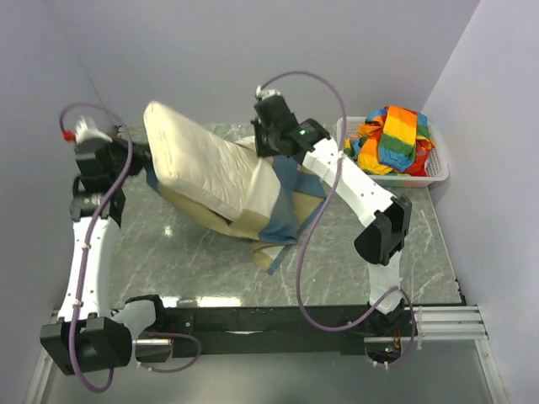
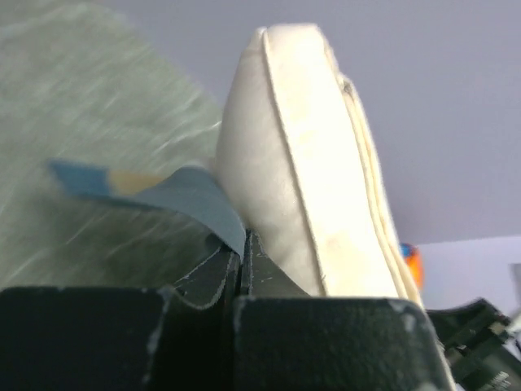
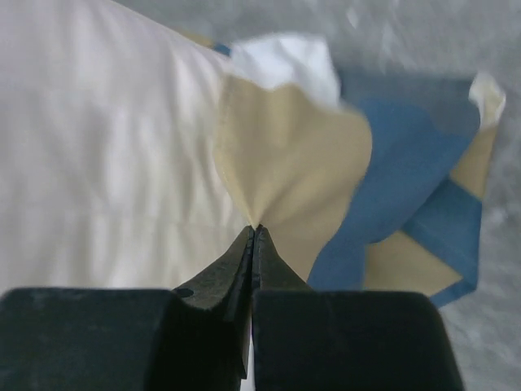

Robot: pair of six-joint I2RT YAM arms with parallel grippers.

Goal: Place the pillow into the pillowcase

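The cream-white pillow (image 1: pixel 202 160) is held up tilted over the back left and middle of the table, with its lower end resting in the blue, tan and off-white pillowcase (image 1: pixel 282 210). My left gripper (image 1: pixel 145 160) is at the pillow's left side, shut on a blue edge of the pillowcase (image 2: pixel 183 191), and the pillow (image 2: pixel 301 163) rises right beside it. My right gripper (image 1: pixel 263 147) is at the pillow's right side. It is shut on a pinch of the pillowcase's tan cloth (image 3: pixel 285 155), with the pillow (image 3: pixel 98 163) to its left.
A white basket (image 1: pixel 438 171) at the back right holds a rainbow-striped cloth (image 1: pixel 392 135). White walls close in the marble table (image 1: pixel 194 261) at the back and on both sides. A black rail (image 1: pixel 278 320) with the arm bases runs along the near edge.
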